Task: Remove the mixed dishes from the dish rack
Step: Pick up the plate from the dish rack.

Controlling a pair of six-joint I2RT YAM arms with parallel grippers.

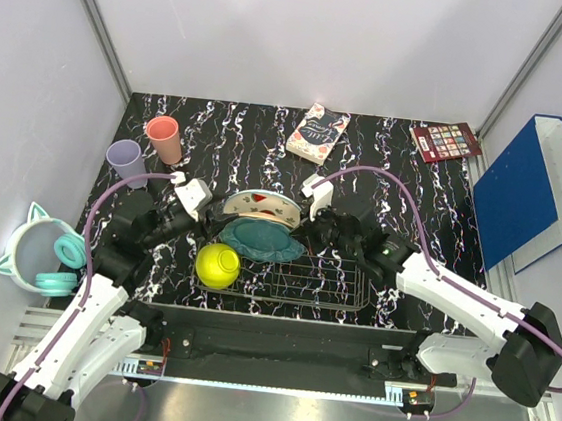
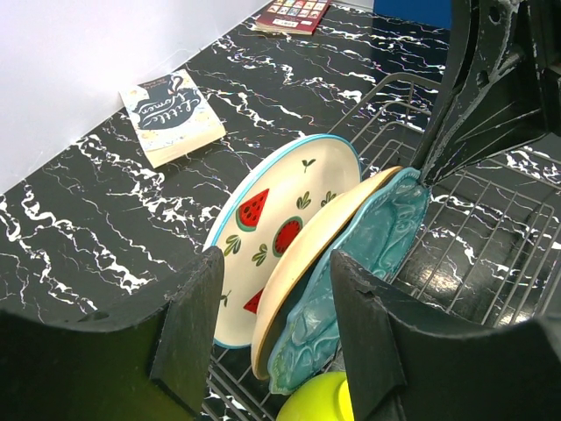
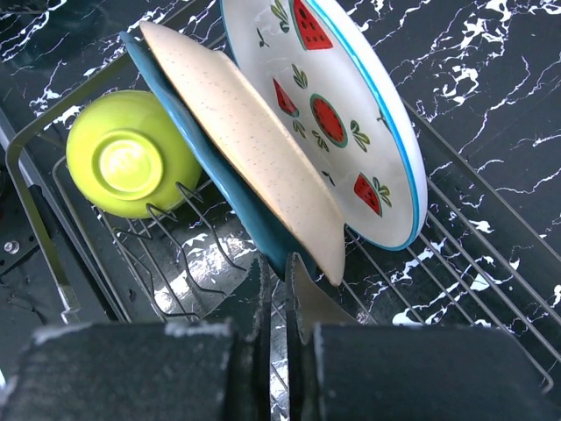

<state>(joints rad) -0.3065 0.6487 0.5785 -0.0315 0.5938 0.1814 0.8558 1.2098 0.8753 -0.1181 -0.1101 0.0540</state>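
The dish rack [image 1: 351, 306] holds three plates on edge: a white watermelon plate [image 1: 261, 205], a peach plate [image 2: 302, 254] and a teal scalloped plate [image 1: 263, 239]. A yellow-green bowl [image 1: 217, 264] lies at the rack's left end. My left gripper [image 1: 205, 215] is open at the plates' left end; in its wrist view [image 2: 276, 333] the plates sit just ahead of its spread jaws. My right gripper [image 1: 309, 229] is at their right end, closed on the teal plate's rim [image 3: 232, 197]. A salmon cup [image 1: 164, 138] and a lilac cup [image 1: 125, 161] stand on the table at the far left.
A pair of white and mint cat-eared headphones sits off the table's left edge. A book [image 1: 317, 134] and a red card [image 1: 446, 141] lie at the back. A blue binder [image 1: 524, 191] leans at the right. White walls enclose the table.
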